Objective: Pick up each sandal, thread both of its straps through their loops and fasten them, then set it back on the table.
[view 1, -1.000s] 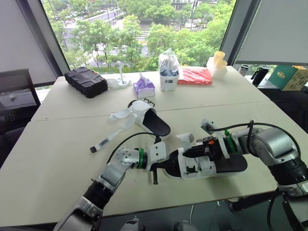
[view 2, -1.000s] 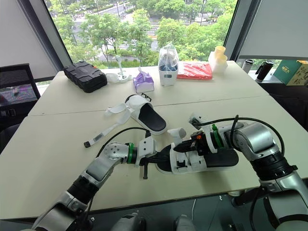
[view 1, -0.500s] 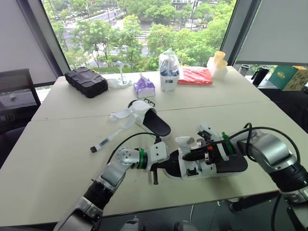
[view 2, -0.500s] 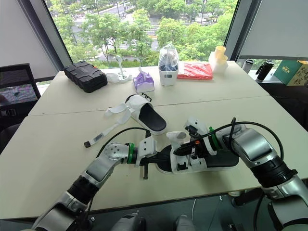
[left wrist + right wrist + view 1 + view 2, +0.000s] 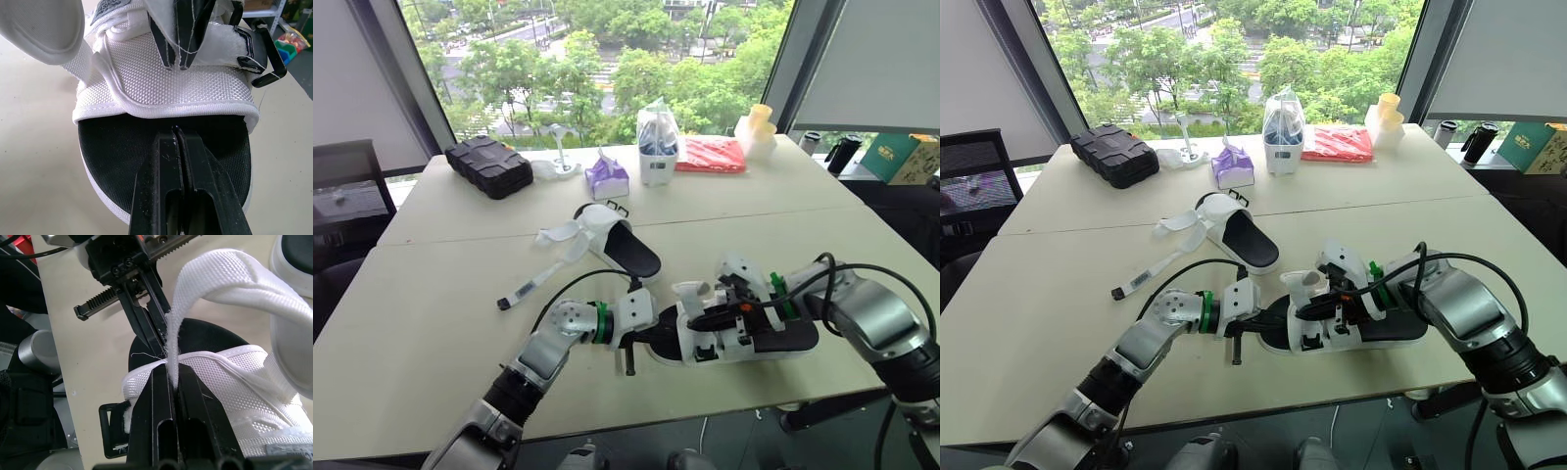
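The near sandal [image 5: 773, 338], white with a black footbed, lies on the table [image 5: 440, 323] by the front edge. My left gripper [image 5: 177, 129] is shut, its tips resting on the footbed just in front of the white woven band [image 5: 166, 83]. My right gripper [image 5: 171, 369] is shut on that sandal's white strap [image 5: 220, 271], which arches up from the band; I also see this gripper over the sandal's middle [image 5: 710, 318]. The second sandal [image 5: 619, 245] lies farther back with its straps [image 5: 563, 238] loose.
A thin loose strip [image 5: 524, 287] lies left of the sandals. Along the back stand a black case [image 5: 489, 166], a purple pack [image 5: 605, 176], a white bag [image 5: 656, 147], a red cloth [image 5: 710, 155] and stacked cups [image 5: 756, 127]. The table's front edge is close.
My right wrist has rolled and shifted slightly over the near sandal, keeping hold of the strap. The left arm and both sandals stay where they were.
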